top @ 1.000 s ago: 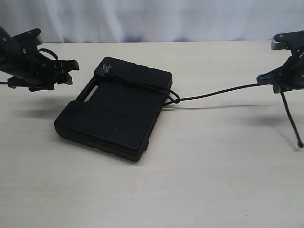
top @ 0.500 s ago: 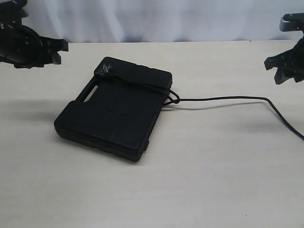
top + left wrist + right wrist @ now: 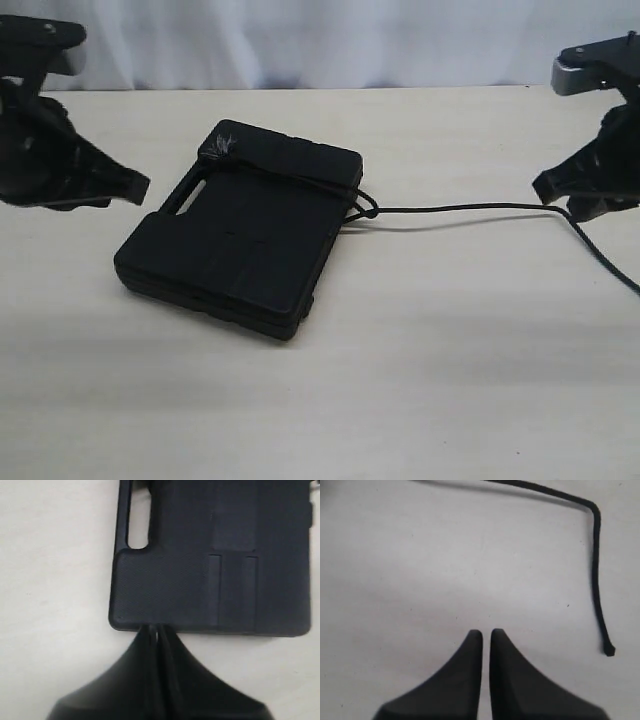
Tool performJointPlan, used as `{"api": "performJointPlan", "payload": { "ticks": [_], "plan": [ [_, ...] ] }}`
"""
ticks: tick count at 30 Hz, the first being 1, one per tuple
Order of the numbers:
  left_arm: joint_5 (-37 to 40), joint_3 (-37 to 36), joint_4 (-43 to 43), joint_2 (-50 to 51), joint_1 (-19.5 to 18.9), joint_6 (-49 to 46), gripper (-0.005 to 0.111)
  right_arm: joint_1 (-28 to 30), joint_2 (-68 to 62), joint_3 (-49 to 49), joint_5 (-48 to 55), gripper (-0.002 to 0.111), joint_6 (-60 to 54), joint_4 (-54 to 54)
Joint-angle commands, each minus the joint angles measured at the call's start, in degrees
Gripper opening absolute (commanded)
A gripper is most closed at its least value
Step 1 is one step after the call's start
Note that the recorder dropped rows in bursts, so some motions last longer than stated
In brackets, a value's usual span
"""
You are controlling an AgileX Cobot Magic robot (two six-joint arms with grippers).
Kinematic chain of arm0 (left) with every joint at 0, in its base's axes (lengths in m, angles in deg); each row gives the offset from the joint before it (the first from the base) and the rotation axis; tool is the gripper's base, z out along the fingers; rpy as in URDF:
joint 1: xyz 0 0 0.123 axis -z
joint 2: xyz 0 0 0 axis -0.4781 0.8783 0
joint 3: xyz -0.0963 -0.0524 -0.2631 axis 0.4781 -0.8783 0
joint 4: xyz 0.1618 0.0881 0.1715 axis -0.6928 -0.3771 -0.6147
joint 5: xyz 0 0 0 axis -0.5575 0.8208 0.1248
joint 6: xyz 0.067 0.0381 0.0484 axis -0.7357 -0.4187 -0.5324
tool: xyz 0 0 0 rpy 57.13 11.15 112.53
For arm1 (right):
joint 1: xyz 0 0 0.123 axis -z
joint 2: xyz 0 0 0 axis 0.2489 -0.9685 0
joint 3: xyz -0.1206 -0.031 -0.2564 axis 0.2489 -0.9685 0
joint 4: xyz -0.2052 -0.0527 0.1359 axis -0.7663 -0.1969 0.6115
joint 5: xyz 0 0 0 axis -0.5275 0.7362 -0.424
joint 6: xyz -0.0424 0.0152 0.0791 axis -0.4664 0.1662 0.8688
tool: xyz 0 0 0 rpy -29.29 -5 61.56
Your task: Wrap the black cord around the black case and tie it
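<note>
We found both claws clenched and empty. The left claw (image 3: 140,186) had its fingers (image 3: 150,645) pressed flat together with nothing between them. It hung just beside the handle end of the black case (image 3: 240,240), and in the exterior view a strip of bench (image 3: 450,350) showed between the two. The right claw (image 3: 546,188) was drawn almost shut as well, with only a thin slit between its fingers (image 3: 470,650). It gripped nothing and hung above bare bench well to the right of the case.

The case lay flat on the bench left of the middle, its handle slot (image 3: 186,196) turned toward the left claw. The black cord (image 3: 460,208) crossed the far end of the case, with a frayed tuft (image 3: 220,148) at the far corner and a knot (image 3: 366,208) at the right edge. From there it ran loose across the bench, bent near the right claw, and lay slack, its tip (image 3: 608,651) resting apart from the fingers.
</note>
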Motion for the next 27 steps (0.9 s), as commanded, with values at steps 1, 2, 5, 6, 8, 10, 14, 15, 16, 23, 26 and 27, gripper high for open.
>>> {"api": "performJointPlan", "payload": {
  "ticks": [1, 2, 5, 6, 8, 10, 14, 15, 16, 23, 26, 27],
  "plan": [
    [-12.87, -10.84, 0.42, -18.45, 4.24, 1.86, 0.0, -0.04, 13.79, -10.63, -15.94, 0.005, 0.55, 0.08],
    [-16.03, -13.07, 0.42, -21.84, 4.79, 1.86, 0.0, -0.04, 17.51, -12.82, -19.12, 0.005, 0.55, 0.08],
    [-24.33, -18.47, 0.3, -32.63, 5.2, 1.86, 0.0, -0.04, 27.9, -19.95, -29.81, 0.005, 0.55, 0.08],
    [-26.34, -19.82, 0.3, -36.14, 5.2, 1.86, 0.0, -0.04, 31.37, -22.29, -33.57, 0.005, 0.55, 0.08],
    [-30.17, -22.96, -0.1, -42.58, 5.2, 1.74, 0.0, -0.04, 36.82, -26.91, -40.8, 0.005, 0.55, 0.08],
    [-32.12, -25.77, -1.3, -48.23, 5.2, 1.74, 0.0, -0.04, 41.35, -31.41, -47.43, 0.005, 0.55, 0.08],
    [-33.73, -29.1, -1.62, -55.11, 5.2, 1.74, 0.0, -0.04, 46.44, -38.09, -57.34, 0.005, 0.55, 0.08],
    [-32.18, -29.25, -1.62, -56.38, 5.2, 1.74, 0.0, -0.04, 47.43, -39.3, -57.8, 0.005, 0.55, 0.08],
    [-30.55, -29.35, -1.62, -57.39, 5.2, 1.74, 0.0, -0.04, 48.29, -40.17, -57.7, 0.005, 0.55, 0.08],
    [-28.62, -29.35, -1.62, -59.12, 5.2, 1.74, 0.0, -0.04, 51.26, -41.31, -55.89, 0.005, 0.55, 0.08],
    [-28.62, -29.35, -1.62, -59.12, 5.2, 1.74, 0.0, -0.15, 51.86, -41.31, -55.86, 0.005, 0.55, 0.08],
    [-28.62, -29.35, -1.62, -59.12, 5.2, 1.74, 0.0, -0.15, 52.22, -41.31, -55.76, 0.005, 0.55, 0.08]
  ]
}}
